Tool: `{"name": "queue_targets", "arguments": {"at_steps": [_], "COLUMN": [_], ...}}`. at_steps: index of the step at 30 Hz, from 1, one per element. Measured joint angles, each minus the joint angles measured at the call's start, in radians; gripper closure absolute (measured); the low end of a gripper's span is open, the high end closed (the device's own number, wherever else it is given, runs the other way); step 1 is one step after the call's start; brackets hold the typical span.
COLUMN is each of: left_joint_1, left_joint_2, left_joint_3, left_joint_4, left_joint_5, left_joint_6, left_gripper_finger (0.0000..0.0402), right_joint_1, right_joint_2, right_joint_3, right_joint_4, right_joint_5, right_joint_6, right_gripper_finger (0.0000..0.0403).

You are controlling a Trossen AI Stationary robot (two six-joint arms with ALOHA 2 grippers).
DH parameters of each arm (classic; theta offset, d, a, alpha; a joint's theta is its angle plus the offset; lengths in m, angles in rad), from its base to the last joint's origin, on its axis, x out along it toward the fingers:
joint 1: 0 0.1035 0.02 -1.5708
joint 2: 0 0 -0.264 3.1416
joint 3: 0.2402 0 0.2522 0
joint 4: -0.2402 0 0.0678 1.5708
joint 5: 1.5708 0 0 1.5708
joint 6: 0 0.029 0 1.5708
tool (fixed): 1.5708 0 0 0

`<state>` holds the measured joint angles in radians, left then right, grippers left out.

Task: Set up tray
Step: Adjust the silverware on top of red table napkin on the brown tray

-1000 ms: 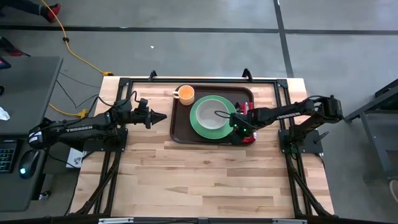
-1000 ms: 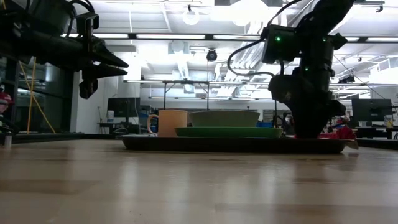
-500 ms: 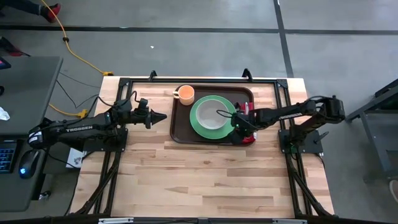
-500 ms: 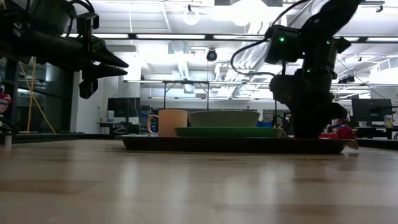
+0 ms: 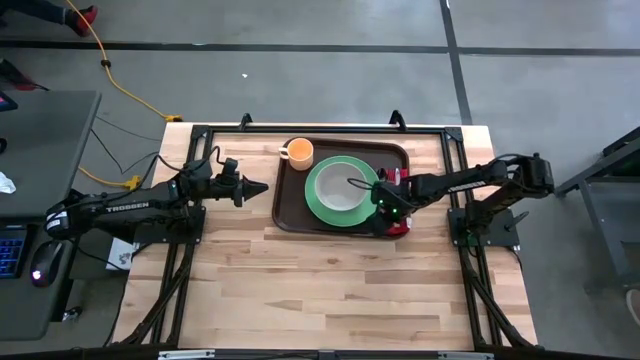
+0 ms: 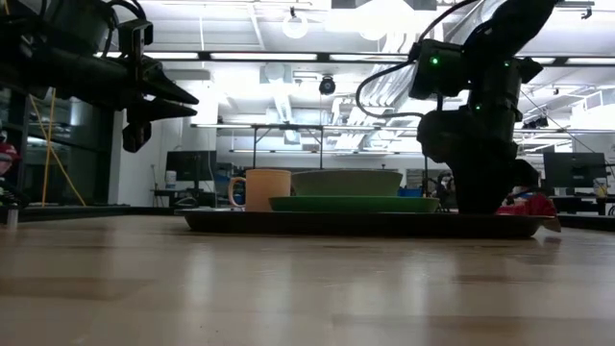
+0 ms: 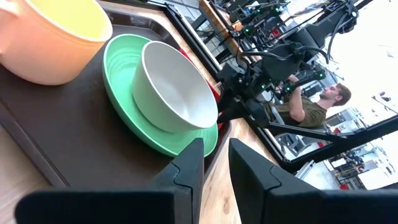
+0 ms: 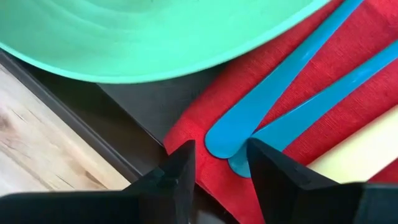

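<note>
Tray (image 5: 292, 205) sits on the far half of the wooden surface (image 5: 330, 290), about centred between the two arms, long axis running left to right. On it: an orange mug (image 5: 299, 152) at the far left corner, a green plate (image 5: 340, 187) mid-tray with a white bowl (image 5: 340, 184) on top, and a red napkin (image 8: 348, 118) at the tray's right end, near corner, one edge hanging over the rim.

Right hand (image 5: 388, 207) is low over that napkin. Its wrist view shows the fingers parted with a clear gap and nothing between them. Directly ahead of the fingertips lie two blue utensil handles (image 8: 280, 106), side by side on the red cloth, rounded ends toward the hand, shafts slanting away past the plate's edge. A pale yellow piece (image 8: 357, 158) lies next to them; cannot tell what it is.

Left hand (image 5: 262, 189) hovers above the surface just off the tray's left short edge, pointing at it, fingers slightly apart, empty.

Judgement: the napkin corner is the work in hand, and the right arm is far nearer. The handles run diagonally up to the right in that view, so the fingers are not squared across their width; any adjustment would run along that slant.
</note>
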<state>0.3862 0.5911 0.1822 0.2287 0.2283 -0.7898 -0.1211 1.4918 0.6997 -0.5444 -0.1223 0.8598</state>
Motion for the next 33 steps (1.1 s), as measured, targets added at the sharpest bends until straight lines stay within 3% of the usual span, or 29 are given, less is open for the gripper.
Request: {"name": "queue_targets", "arguments": {"at_steps": [33], "left_joint_1": [0.000], "left_joint_2": [0.000], "left_joint_3": [0.000], "left_joint_4": [0.000], "left_joint_5": [-0.005], "left_joint_6": [0.000], "left_gripper_finger": [0.0295], "right_joint_1": [-0.003], "right_joint_2": [0.004], "right_joint_3": [0.055], "right_joint_4": [-0.113], "right_joint_5": [0.033], "right_joint_6": [-0.063], "right_gripper_finger": [0.0274]}}
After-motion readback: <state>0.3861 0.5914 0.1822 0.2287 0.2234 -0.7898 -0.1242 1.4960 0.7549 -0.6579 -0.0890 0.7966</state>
